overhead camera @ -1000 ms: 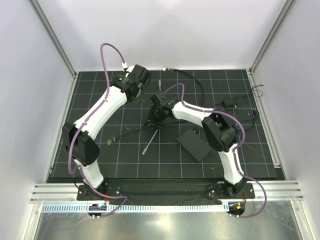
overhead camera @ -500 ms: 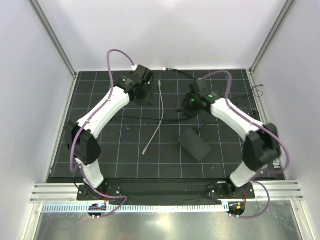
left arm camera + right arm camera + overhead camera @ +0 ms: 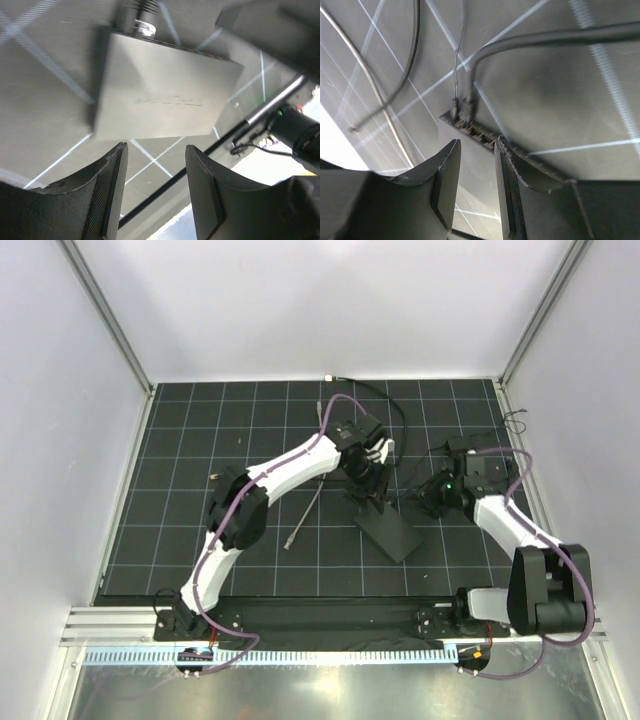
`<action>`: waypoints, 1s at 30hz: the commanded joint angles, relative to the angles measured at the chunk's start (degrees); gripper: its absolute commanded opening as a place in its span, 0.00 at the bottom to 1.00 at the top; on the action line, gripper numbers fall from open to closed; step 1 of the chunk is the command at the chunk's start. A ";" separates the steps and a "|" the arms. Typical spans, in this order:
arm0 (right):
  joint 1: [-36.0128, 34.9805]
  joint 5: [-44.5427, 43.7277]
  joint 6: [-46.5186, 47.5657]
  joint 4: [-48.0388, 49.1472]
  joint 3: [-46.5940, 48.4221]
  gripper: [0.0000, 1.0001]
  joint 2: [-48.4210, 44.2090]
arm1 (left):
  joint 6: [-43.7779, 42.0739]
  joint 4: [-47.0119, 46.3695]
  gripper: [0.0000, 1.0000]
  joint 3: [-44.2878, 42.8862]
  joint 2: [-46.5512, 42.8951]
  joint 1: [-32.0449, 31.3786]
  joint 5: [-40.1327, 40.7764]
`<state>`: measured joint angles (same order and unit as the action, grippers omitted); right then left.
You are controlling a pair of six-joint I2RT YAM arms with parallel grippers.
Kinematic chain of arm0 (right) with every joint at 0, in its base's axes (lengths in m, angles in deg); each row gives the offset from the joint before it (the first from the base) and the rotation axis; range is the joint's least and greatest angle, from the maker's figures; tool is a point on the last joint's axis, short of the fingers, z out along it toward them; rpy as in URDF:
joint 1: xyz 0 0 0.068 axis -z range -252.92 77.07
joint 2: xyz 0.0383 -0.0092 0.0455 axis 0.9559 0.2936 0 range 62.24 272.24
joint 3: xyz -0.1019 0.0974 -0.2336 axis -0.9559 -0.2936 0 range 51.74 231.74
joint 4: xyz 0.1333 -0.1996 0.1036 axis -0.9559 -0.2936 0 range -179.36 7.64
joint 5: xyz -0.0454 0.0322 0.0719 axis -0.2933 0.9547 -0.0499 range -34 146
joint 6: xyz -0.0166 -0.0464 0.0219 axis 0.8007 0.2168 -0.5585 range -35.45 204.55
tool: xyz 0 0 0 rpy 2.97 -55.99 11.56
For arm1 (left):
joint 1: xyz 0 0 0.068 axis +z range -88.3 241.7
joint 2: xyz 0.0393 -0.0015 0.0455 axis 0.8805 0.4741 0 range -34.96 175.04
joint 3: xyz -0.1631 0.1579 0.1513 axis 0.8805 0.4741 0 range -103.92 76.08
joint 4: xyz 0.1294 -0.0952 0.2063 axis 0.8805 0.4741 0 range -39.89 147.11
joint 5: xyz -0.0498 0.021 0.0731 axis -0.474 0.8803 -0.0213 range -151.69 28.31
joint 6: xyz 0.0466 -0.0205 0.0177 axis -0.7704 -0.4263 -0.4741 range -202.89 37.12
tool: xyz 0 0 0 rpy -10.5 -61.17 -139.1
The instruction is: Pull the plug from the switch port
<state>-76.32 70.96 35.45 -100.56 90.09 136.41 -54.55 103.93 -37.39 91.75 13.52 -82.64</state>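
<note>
left hand (image 3: pixel 155 170) has swung over the black switch box (image 3: pixel 160 95).

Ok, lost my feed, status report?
Left gripper open, right gripper open. Small dark plug seated in port of flat black box. Thinner cable plugged alongside.

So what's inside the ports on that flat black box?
Two connectors sit side by side: the small dark plug on a thin cable and a larger plug on a thicker cable. Their tips are hidden inside the box.
</note>
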 commanded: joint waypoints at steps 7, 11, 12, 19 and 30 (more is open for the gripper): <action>6.65 13.25 1.03 22.93 -11.10 0.46 -4.47 | -1.53 0.93 0.53 -4.74 3.45 -1.38 -8.93; 6.91 17.28 1.46 29.78 -13.30 0.47 -3.25 | -1.18 2.07 0.53 -5.00 4.94 -1.30 -8.49; 7.18 17.99 1.55 30.41 -13.65 0.46 -1.94 | -1.01 2.25 0.53 -5.01 5.21 -1.39 -7.97; 8.49 23.36 1.55 41.92 -15.76 0.43 5.35 | 0.05 1.37 0.53 -5.53 7.49 -1.30 -9.46; 9.99 28.54 5.95 45.88 -14.71 0.38 13.89 | 0.14 0.76 0.53 -7.03 9.25 -1.30 -8.32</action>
<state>-66.58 96.73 38.57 -58.68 74.35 149.32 -54.64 105.04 -42.09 100.36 12.27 -89.85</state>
